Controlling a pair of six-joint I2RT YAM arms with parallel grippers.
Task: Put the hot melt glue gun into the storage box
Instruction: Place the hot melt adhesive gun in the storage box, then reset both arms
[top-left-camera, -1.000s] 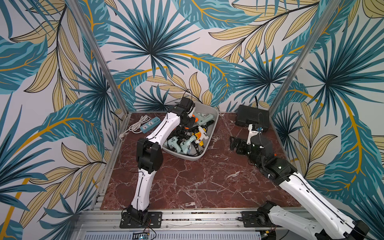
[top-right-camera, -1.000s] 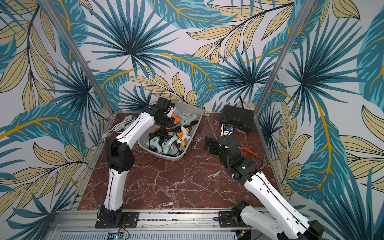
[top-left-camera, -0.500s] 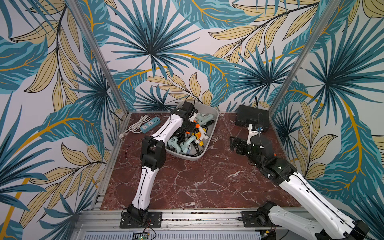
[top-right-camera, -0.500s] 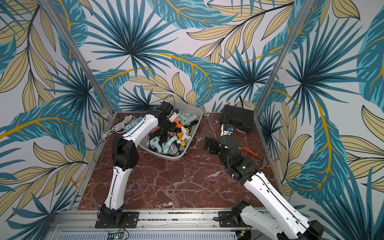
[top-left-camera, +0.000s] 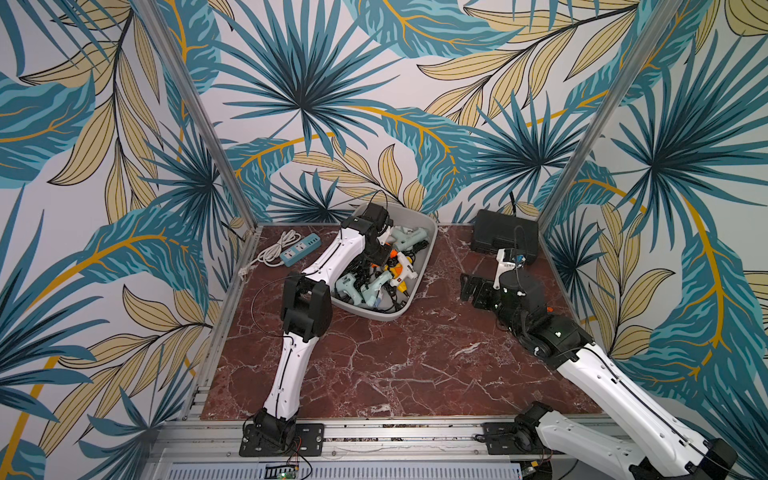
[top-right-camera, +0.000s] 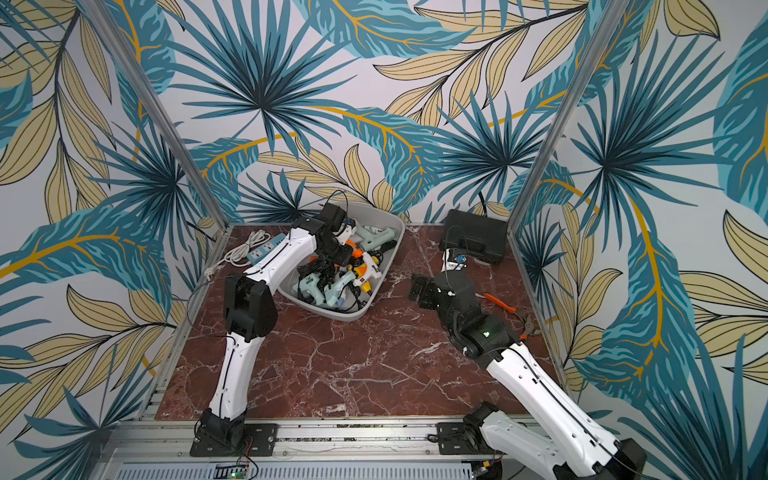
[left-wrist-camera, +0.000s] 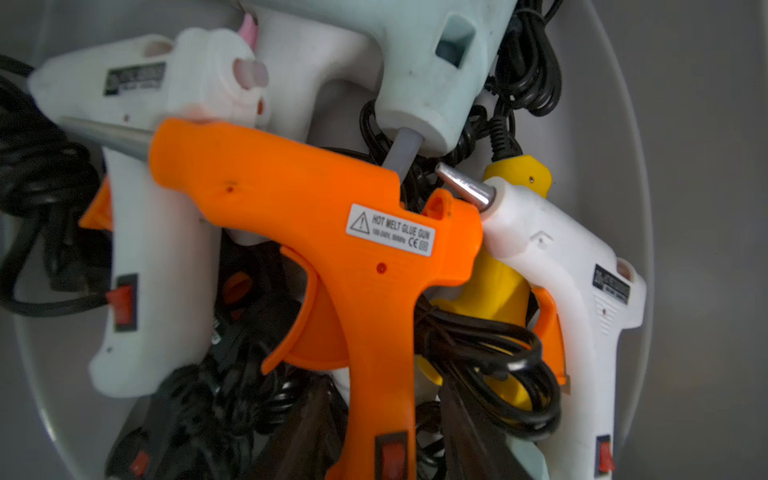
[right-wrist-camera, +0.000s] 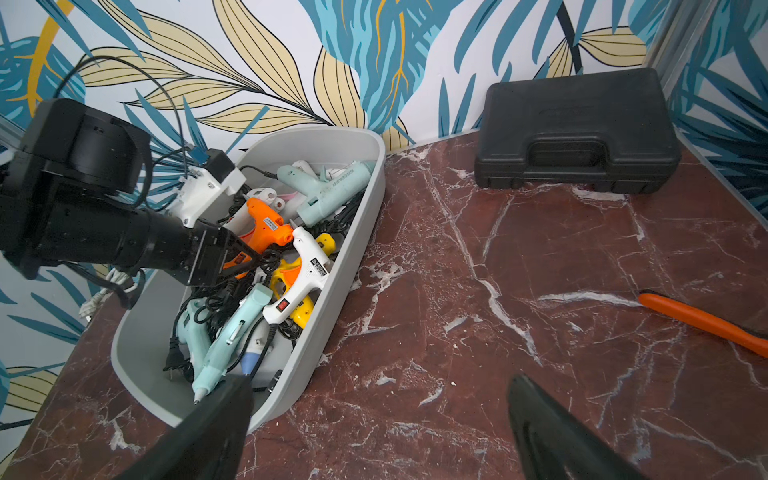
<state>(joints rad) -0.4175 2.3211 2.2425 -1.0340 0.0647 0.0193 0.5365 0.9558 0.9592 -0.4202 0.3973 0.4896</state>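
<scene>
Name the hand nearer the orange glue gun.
Left. The left hand reaches into the storage box, at the handle of the orange glue gun; the right hand hovers over the table beside the box.

Top cams overlook table (top-left-camera: 415, 365); wrist cams both see storage box (right-wrist-camera: 316, 145).

even, bright, soft light; top views bend at the edges; left wrist view dim, perhaps slightly blurred.

I record a black case (top-left-camera: 505, 237), closed, at one o'clock on the marble table (top-left-camera: 415, 365); a blue power strip (top-left-camera: 300, 249) with white cord at eleven; orange-handled pliers (top-right-camera: 503, 303) at three.
</scene>
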